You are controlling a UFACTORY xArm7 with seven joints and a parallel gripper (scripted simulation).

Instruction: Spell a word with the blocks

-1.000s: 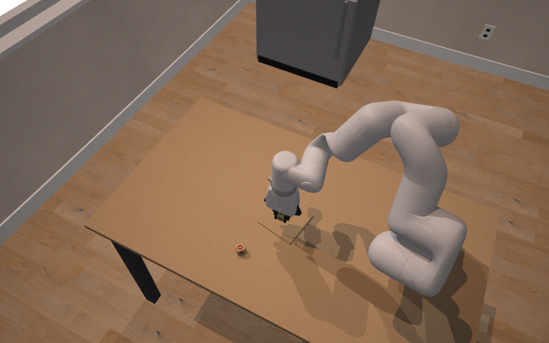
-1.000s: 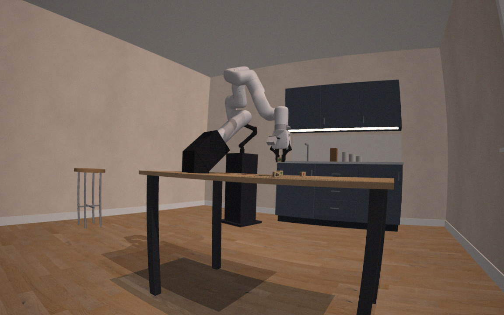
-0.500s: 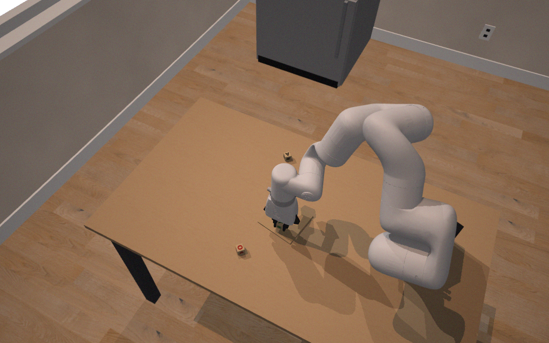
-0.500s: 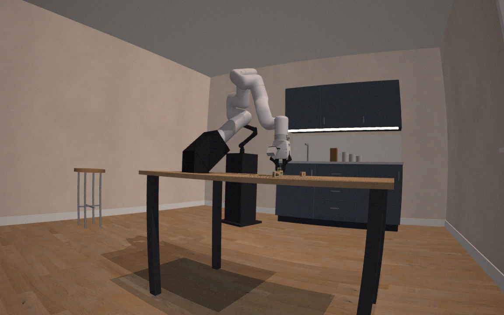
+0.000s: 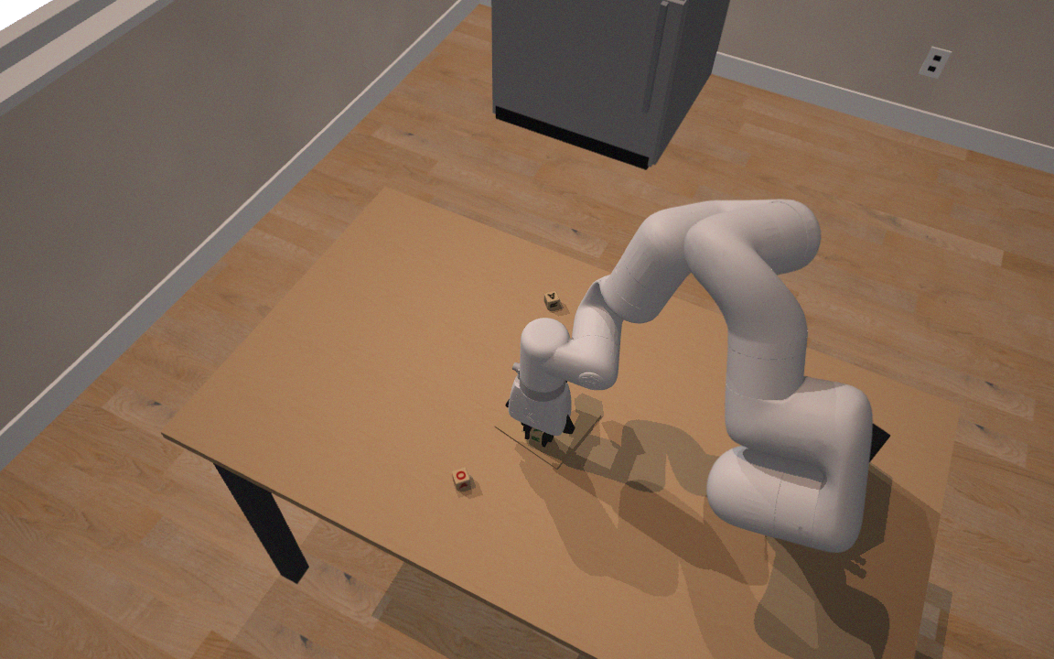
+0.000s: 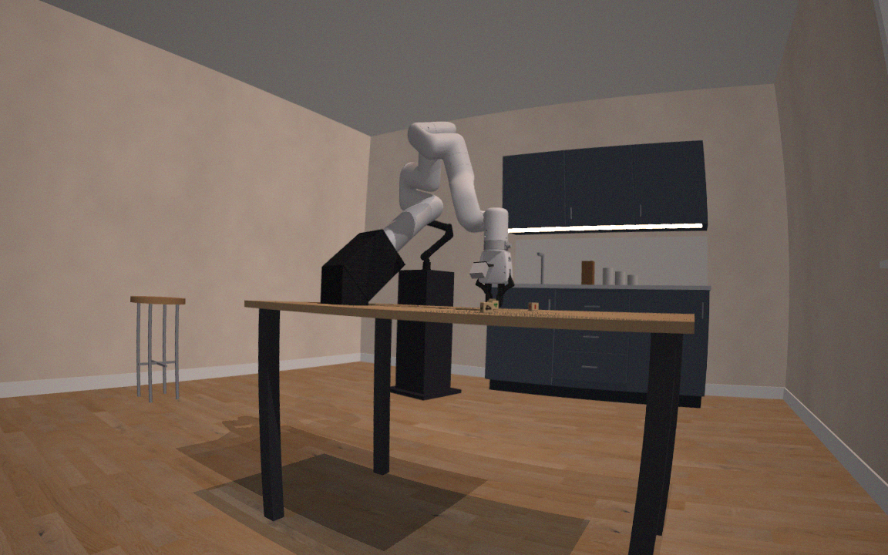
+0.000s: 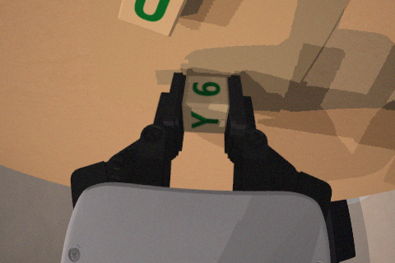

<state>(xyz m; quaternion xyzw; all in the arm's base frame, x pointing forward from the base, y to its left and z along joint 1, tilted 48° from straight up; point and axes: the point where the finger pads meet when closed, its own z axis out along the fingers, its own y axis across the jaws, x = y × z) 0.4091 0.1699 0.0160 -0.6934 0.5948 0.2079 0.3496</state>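
– Wood, by the look of it? I mean the cube in the fingers.

– Pale wood or something like it: a small stiff cube with flat faces, square edges and a green letter or digit printed on each side. It is the Y block [image 7: 206, 101]. I'd judge it light, hard and not at all fragile.

– And the grip?

– The fingers are clenched on two opposite side faces, near the tips. The Y face is turned up toward the wrist and a 6 shows on the face beyond. Flat faces against flat pads should sit well, though a cube this small could twist if it is let go unevenly.

– Where is it over the bench [image 5: 350, 328]?

– Around the middle, a little toward the long edge above the dark leg. It is held low over the mat [image 5: 555, 457], a thin sheet the same tan as the bench, seen only by its fine outline. Whether the block touches the mat I cannot tell.

– The others?

– The U block [image 7: 154, 2] lies just beyond the fingers, turned askew. The O block [image 5: 461, 478], lettered in red, sits off the mat close to that long edge. The A block [image 5: 551, 299] lies well apart toward the opposite edge
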